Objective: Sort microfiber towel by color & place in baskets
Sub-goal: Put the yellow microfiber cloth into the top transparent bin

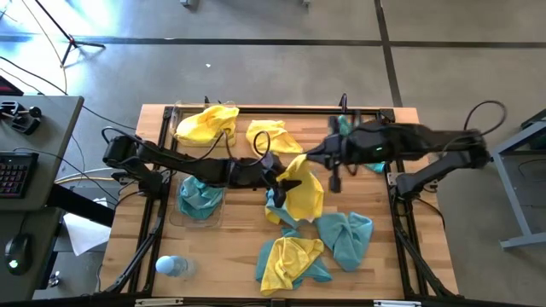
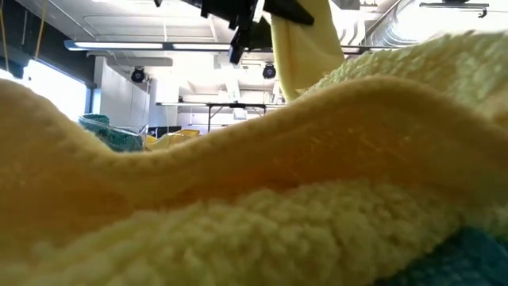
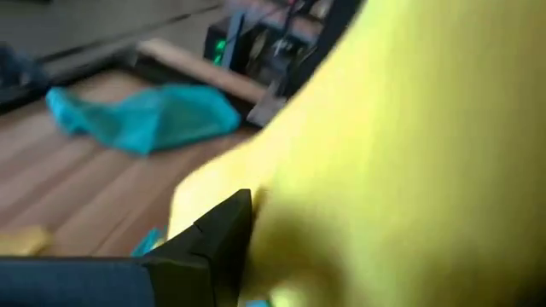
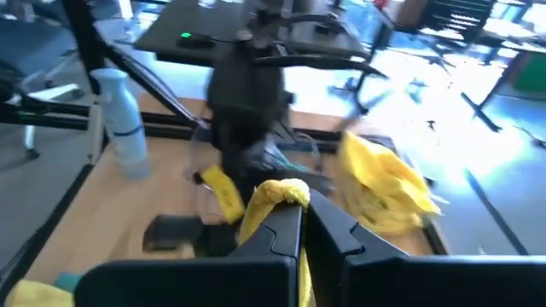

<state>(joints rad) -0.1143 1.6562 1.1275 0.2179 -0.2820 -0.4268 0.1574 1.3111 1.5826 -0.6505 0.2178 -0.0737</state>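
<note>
- Two clear baskets sit at the left of the wooden table; the far basket holds a bright yellow towel, and the near basket, just toward the camera side of it, holds a teal towel.
- A pale blue bottle stands near the table's front edge, on the near side of the near basket.
- The left gripper reaches from the left, past the near basket, to the table's middle; its fingers are part-way apart and pressed against a hanging yellow towel, but whether they actually grip it cannot be told.
- That hanging yellow towel is lifted over the middle of the table, to the right of the near basket; in the right wrist view its top corner sits between the right gripper's clenched fingers, so the right gripper is grasping it.
- Another yellow towel lies on the table to the right of the far basket.
- Toward the front edge, right of the bottle, a yellow towel lies over teal cloth, with a teal towel beside it.
- Under the right arm, near the far right corner, a further teal towel peeks out.
</note>
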